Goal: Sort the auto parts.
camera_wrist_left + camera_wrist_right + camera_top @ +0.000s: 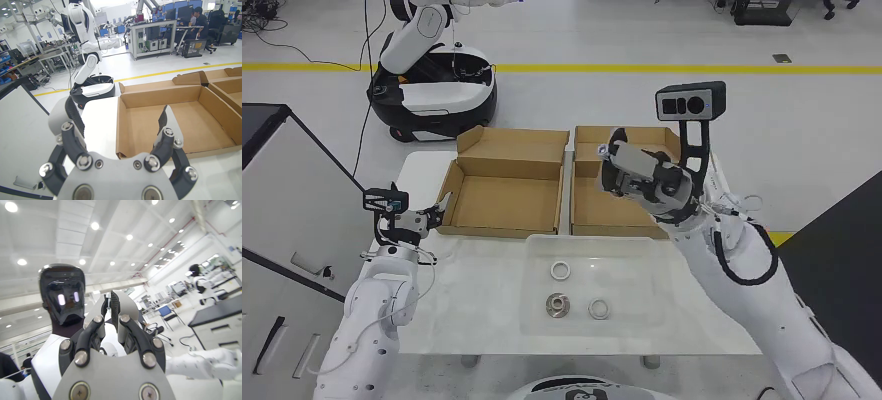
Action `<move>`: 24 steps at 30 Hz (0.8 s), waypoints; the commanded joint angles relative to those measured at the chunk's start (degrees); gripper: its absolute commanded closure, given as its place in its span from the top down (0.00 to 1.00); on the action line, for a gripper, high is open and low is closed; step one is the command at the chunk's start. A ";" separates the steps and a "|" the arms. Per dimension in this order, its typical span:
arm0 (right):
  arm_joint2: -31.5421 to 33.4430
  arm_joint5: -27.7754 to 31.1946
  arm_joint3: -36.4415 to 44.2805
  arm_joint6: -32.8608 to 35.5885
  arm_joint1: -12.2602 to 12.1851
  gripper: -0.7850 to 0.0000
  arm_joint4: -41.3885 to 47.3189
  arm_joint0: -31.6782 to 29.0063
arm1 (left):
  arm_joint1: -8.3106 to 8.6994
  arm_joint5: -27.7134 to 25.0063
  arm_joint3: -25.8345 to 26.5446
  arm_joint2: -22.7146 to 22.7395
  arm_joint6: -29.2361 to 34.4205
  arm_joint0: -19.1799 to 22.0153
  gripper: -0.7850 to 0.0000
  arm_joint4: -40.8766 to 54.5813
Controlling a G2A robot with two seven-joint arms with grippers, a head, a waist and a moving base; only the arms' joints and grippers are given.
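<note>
The right gripper is held high over the right cardboard box, its fingers clamped on a small threaded metal part and their tips turned up toward the ceiling lights. The step in hand appears to be dropping the part into that box. Doing it well likely means rolling the wrist until the fingers point down, lowering inside the walls, and only then parting them, so the piece does not bounce out.

The left gripper hangs with its fingers wide apart and nothing between them; the left cardboard box lies just ahead of their tips.

Nearer the robot than either set of fingers, a clear tray on the white desk holds a white ring, a second ring and a metal hub. Beyond the fingers and boxes, a yellow line crosses the pale workshop floor, where another white robot stands.
</note>
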State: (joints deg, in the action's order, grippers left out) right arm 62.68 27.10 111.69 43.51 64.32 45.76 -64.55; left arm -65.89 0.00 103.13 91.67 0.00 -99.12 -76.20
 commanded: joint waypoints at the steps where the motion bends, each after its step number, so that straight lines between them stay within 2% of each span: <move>1: 3.98 -4.92 0.24 0.01 -0.76 0.00 -4.04 -1.95 | 0.00 0.00 0.00 0.00 0.00 0.00 1.00 0.00; 5: 11.66 -14.61 2.18 2.43 -2.45 0.00 -14.22 -4.82 | 0.00 0.00 0.00 0.00 0.00 0.00 1.00 0.00; 12: 21.68 -26.79 5.68 8.44 -4.65 0.00 -29.34 -6.59 | 0.00 0.00 0.00 0.00 0.00 0.00 1.00 0.00; 17: 23.81 -32.27 4.70 11.83 -5.44 0.00 -34.63 -3.75 | 0.00 0.00 0.00 0.00 0.00 0.00 1.00 0.00; 24: 21.17 -36.10 1.23 17.70 -6.27 0.00 -44.46 4.78 | 0.00 0.00 0.00 0.00 0.00 0.00 1.00 0.00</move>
State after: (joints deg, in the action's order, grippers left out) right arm 84.45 -8.77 113.65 60.44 58.13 2.80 -61.28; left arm -65.89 0.00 103.13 91.67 0.00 -99.12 -76.20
